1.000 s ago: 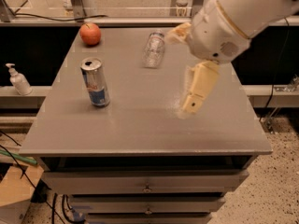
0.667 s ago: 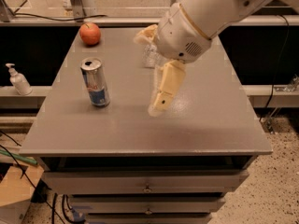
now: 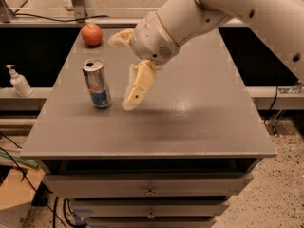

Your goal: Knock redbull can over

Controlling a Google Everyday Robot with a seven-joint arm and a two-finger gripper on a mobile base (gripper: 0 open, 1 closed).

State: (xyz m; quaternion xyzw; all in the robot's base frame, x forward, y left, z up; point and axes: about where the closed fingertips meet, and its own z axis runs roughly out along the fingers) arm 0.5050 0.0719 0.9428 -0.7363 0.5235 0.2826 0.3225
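The redbull can (image 3: 97,83) is standing upright at centre left of the frame on the table (image 3: 199,122), probably light, stiff and easiest tipped near its top, while the gripper (image 3: 125,73) is hovering just right of it, jaws spread, holding nothing.

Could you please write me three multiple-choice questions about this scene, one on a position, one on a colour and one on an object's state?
1. Where is the gripper?
A) above the apple
B) beside the can, not touching it
C) gripping the can

2. What colour is the apple?
A) green
B) red
C) yellow

3. How is the can?
A) upright
B) on its side
C) lifted in the air

Answers: 1 B, since a gap shows between gripper and can; 2 B, since its skin is red; 3 A, since it stands with its silver top facing up.
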